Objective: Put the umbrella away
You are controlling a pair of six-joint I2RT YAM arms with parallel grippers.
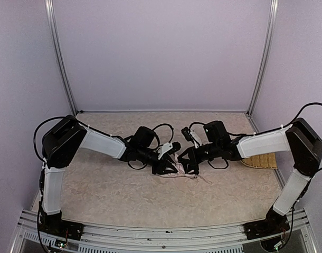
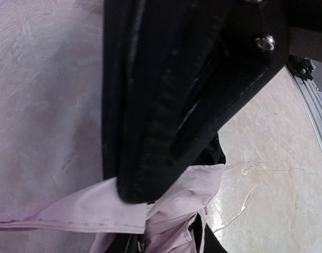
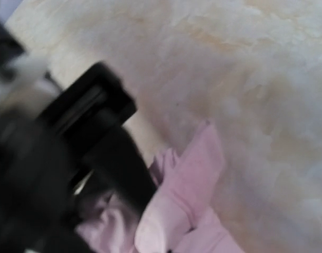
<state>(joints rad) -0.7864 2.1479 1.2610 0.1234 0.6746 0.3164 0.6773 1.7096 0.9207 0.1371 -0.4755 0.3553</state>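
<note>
The umbrella (image 1: 178,171) is a small crumpled bundle of pale pink fabric with black lining on the table's middle. My left gripper (image 1: 166,168) is at its left end and my right gripper (image 1: 189,165) at its right end, facing each other. In the left wrist view my black fingers (image 2: 150,132) are partly open with pink fabric (image 2: 177,203) coming out from under their tips. In the blurred right wrist view a black finger (image 3: 124,168) lies over the pink fabric (image 3: 192,184), with folds bunched between the jaws. The shaft and handle are hidden.
A woven straw mat (image 1: 261,161) lies at the right edge of the table under the right arm. A thin pale strap or cord (image 1: 204,179) trails from the bundle toward the front. Walls close off the back and sides.
</note>
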